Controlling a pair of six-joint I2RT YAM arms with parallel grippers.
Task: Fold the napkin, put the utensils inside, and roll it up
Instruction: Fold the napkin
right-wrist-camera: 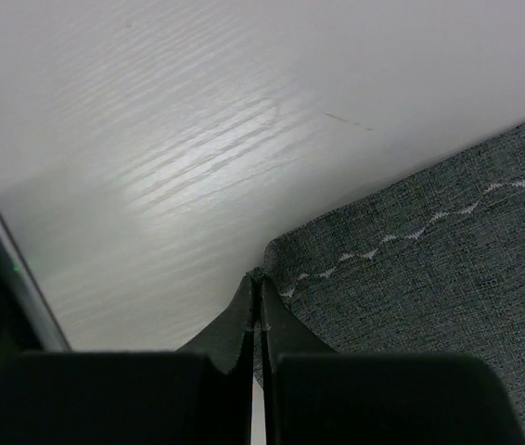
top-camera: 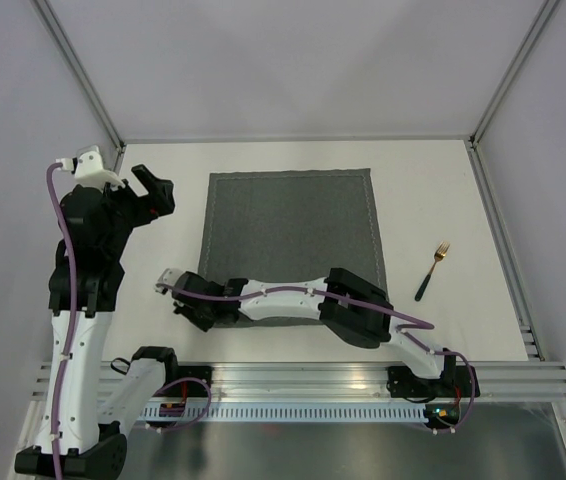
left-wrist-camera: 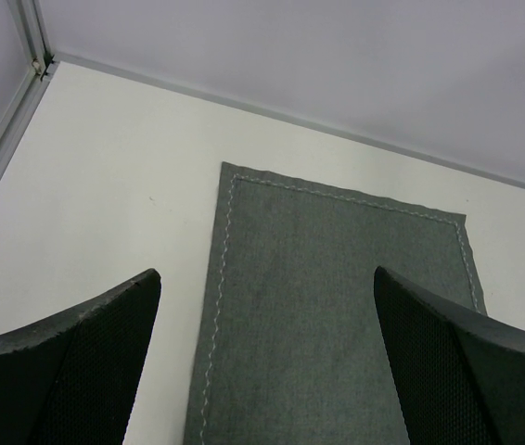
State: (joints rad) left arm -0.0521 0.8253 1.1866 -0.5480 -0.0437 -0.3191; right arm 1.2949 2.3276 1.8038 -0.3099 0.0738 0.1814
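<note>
Napkin (top-camera: 293,230) lies flat and unfolded on the desk (top-camera: 443,190), fork (top-camera: 431,270) well apart to its right. Cloth is limp and light, so grab it at the corners; the fork is stiff and slim. Right tool (right-wrist-camera: 255,301) is closed at the near-left corner, probably pinching the hem; only the right wrist view shows that. Left tool (left-wrist-camera: 267,278) is raised, spread wide, empty.
</note>
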